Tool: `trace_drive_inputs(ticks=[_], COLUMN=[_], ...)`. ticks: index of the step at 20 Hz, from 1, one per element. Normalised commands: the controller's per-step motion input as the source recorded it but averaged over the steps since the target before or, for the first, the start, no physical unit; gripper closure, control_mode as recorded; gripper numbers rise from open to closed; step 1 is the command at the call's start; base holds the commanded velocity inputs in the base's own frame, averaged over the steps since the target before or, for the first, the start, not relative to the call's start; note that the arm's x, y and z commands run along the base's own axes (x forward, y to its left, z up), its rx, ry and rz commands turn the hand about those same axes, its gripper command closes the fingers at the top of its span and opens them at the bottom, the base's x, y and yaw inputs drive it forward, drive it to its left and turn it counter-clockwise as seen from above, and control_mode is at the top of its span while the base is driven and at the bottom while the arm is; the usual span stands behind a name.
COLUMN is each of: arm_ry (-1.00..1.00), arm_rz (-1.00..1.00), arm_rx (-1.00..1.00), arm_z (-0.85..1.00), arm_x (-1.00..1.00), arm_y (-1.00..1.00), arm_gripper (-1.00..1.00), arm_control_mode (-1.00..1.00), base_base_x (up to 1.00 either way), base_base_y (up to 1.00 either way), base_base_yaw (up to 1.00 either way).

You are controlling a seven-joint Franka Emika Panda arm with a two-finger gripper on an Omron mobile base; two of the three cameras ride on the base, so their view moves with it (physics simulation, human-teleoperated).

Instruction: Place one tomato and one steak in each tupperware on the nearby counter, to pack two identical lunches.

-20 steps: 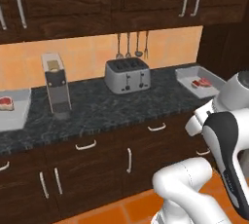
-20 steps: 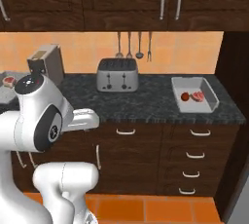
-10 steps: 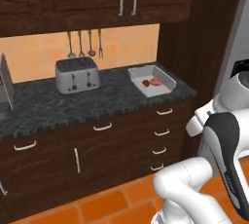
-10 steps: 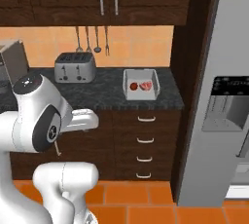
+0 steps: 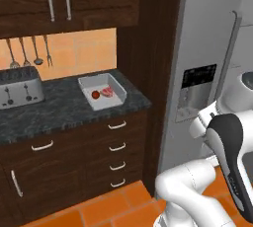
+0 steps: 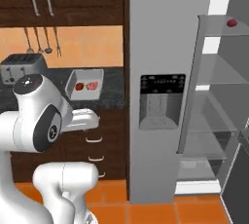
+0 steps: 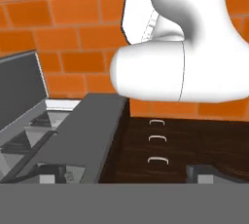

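Observation:
One tupperware (image 5: 94, 81) sits at the right end of the counter (image 5: 59, 111), close to the tall cabinet side. It holds a red tomato (image 5: 95, 94) and a pink steak (image 5: 106, 92) side by side. The right base view has the same tupperware (image 6: 86, 75), tomato (image 6: 80, 86) and steak (image 6: 92, 85). Another tomato (image 6: 232, 22) rests on the top shelf of the open fridge. My gripper (image 7: 125, 175) is open and holds nothing. It points down at the orange floor beside the dark drawers.
A silver toaster (image 5: 17, 88) stands on the counter to the left, with utensils hanging on the wall above it. The grey fridge (image 5: 207, 48) with its dispenser panel (image 6: 162, 101) is on the right. Its door stands open onto glass shelves (image 6: 219, 86).
The base has swung to the right, so the whole scene slid left. The toaster and tub moved toward the left edge and the fridge came into view. My jaws stayed open.

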Motion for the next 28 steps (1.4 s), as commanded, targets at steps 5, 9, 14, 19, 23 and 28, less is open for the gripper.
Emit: trace_drive_inputs(ticks=[5,9,14,19,23,28], arm_ry=[0.00,0.00,0.00,0.00,0.00,0.00], arm_rz=[0.00,0.00,0.00,0.00,0.00,0.00], arm_rx=[0.00,0.00,0.00,0.00,0.00,0.00], arm_z=[0.00,0.00,0.00,0.00,0.00,0.00], arm_x=[0.00,0.00,0.00,0.00,0.00,0.00], arm_y=[0.00,0.00,0.00,0.00,0.00,0.00], arm_gripper=[-1.00,-1.00,-1.00,-1.00,-1.00,-1.00], arm_control_mode=[1.00,1.00,1.00,1.00,1.00,1.00], base_base_x=[0.17,0.31,0.43,0.60,0.76,0.65], base_base_y=[-1.00,-1.00,-0.97,-0.44,0.02,-0.39], base_base_yaw=[-0.13,-0.10,-0.04,0.00,0.04,0.07])
